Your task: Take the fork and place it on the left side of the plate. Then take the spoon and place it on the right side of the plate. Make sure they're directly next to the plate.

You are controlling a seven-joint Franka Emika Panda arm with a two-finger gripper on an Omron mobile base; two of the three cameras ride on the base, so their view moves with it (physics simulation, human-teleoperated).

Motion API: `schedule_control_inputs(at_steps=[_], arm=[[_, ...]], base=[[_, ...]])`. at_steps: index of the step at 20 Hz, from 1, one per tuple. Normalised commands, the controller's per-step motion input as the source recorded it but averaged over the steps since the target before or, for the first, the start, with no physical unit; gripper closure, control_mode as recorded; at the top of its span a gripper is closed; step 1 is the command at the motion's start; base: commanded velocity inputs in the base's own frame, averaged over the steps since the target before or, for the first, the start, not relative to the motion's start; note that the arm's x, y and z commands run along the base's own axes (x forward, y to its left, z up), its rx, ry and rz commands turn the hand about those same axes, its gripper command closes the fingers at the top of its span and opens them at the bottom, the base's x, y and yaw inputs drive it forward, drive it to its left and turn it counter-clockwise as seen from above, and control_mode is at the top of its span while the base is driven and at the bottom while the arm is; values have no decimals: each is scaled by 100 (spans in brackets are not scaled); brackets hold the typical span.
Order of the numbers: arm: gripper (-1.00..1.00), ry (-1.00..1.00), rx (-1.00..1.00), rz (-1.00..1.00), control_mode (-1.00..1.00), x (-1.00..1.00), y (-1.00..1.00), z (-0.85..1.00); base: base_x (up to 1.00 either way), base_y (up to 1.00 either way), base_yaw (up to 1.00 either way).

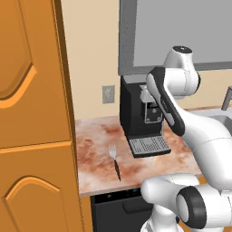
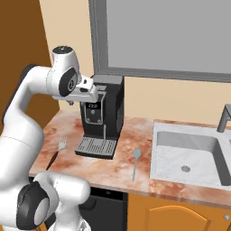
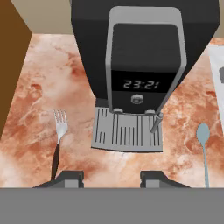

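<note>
Step 1, fork (image 3: 58,141) pickup, not begun: tool (image 3: 111,177) hangs high over counter (image 3: 39,87), fingers parted, grasping nothing. Next, descend left onto fork's black handle; spoon (image 3: 204,148) untouched.

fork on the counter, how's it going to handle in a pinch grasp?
The fork lies flat on the counter, so its slim black handle probably gives little height to pinch. It looks rigid and likely light. Its metal tines could skid on the smooth marble-like surface if nudged.
</note>
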Motion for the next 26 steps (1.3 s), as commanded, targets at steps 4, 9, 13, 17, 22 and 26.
schedule_control_inputs(at_steps=[4, 9, 13, 17, 22, 26], arm=[[-100, 0, 0, 0, -100, -1, 0, 0], [-100, -1, -2, 0, -100, -16, 0, -16], [-100, -3, -6, -2, -100, -74, 19, -83], [-100, 0, 0, -4, -100, -60, 52, -73], [-100, 4, 0, -7, -100, -19, 58, -56], [-100, 9, 0, -6, -100, 22, 12, -26]], base=[[0, 0, 0], [0, 0, 0], [0, 0, 0], [0, 0, 0], [0, 0, 0], [0, 0, 0]])
